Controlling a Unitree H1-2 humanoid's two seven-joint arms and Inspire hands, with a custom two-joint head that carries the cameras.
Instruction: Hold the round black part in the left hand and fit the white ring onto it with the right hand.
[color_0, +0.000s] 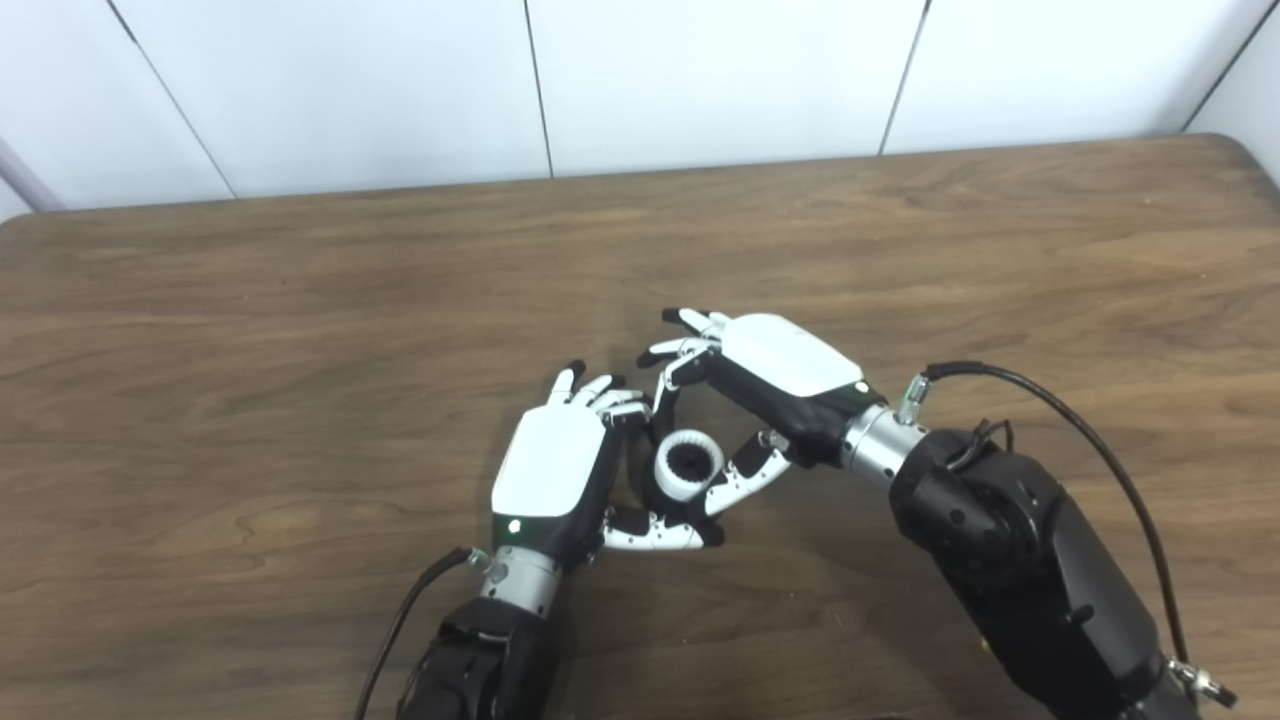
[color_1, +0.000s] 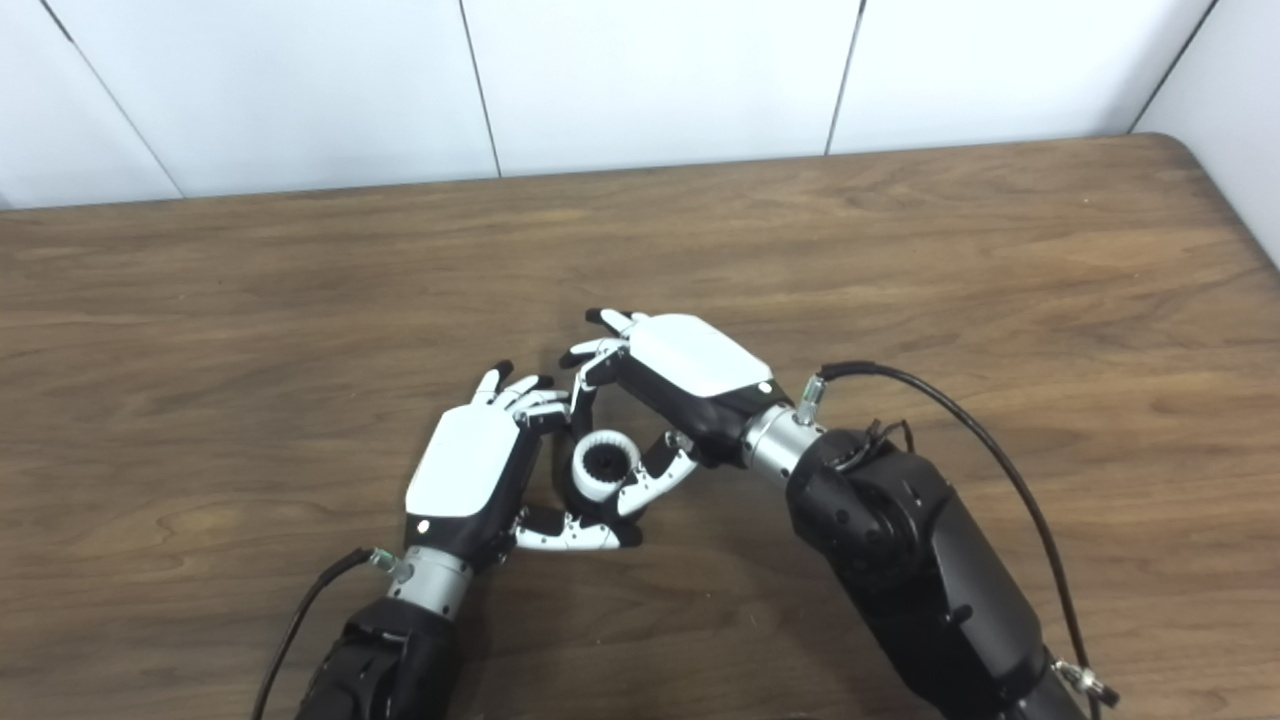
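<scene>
Now I am reaching both of my robot hands toward the middle of a brown wooden table (color_0: 300, 300), where they are meeting around a white ring (color_0: 688, 464) with the round black part (color_0: 690, 466) showing dark inside it. My left hand (color_0: 556, 470) is cupping the black part from the left, fingers curling on the far side and thumb lying just beneath it, seemingly clamping it. My right hand (color_0: 775, 375) is coming in from the right, fingers arching over the ring and thumb touching its right edge, though I cannot tell how firmly it is gripping.
</scene>
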